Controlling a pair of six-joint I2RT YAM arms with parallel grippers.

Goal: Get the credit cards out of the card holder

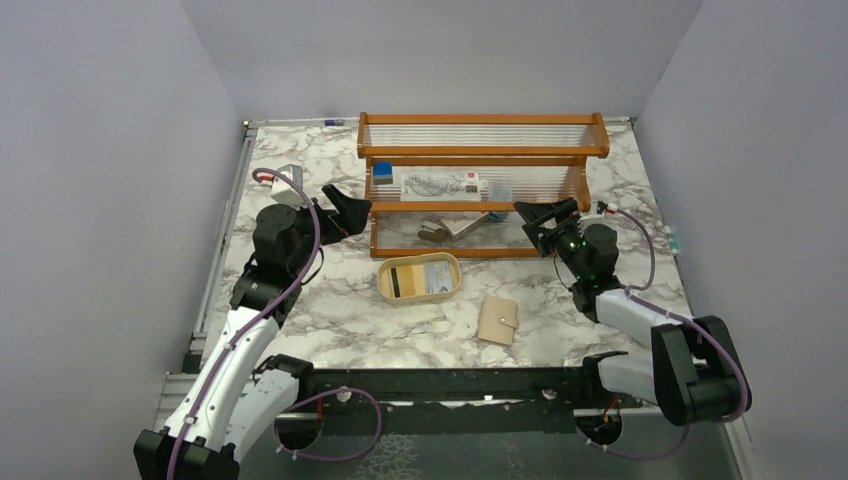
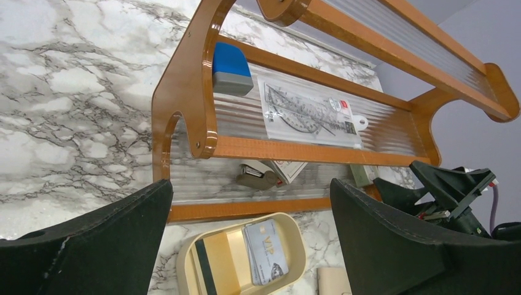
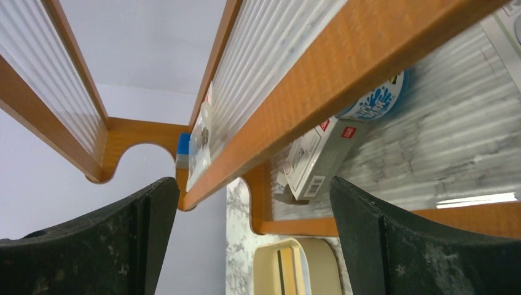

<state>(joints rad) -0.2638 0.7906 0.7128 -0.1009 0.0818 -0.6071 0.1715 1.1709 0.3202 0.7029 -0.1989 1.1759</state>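
Near the table's [image 1: 330,320] front edge the card holder [image 1: 497,320] lies folded shut, while credit cards [image 1: 420,279] rest flat in the oval tray [image 1: 381,285] just beside it, probably as a drop spot. The left gripper [image 1: 345,211] and right gripper [image 1: 543,216] hover with jaws apart, holding nothing. The wooden shelf [image 1: 480,152] crowds them, and room opens toward the holder.

The table carries one tan card holder [image 1: 497,320], one oval tray [image 1: 415,301] with two credit cards, one yellowish and black-striped [image 1: 403,281] and one whitish [image 1: 437,277], one three-tier wooden rack [image 1: 483,150] along the far edge with at least six small items [image 2: 232,67] visible on its shelves, and two grippers, left [image 1: 345,211] and right [image 1: 543,217].
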